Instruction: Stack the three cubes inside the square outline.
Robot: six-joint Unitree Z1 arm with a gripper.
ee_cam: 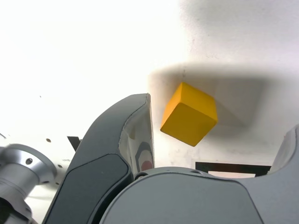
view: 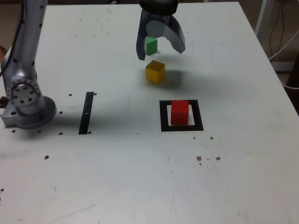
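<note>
Hanging wide open w/ nothing held, the tool sits above the yellow cube, prob. next pick. Red cube already inside the square outline as base; green cube farther back on worktop.

Red cube inside square outline; yellow cube at 11 o'clock; gripper spread wide above, green cube behind.

White speckled table; cables beyond
</note>
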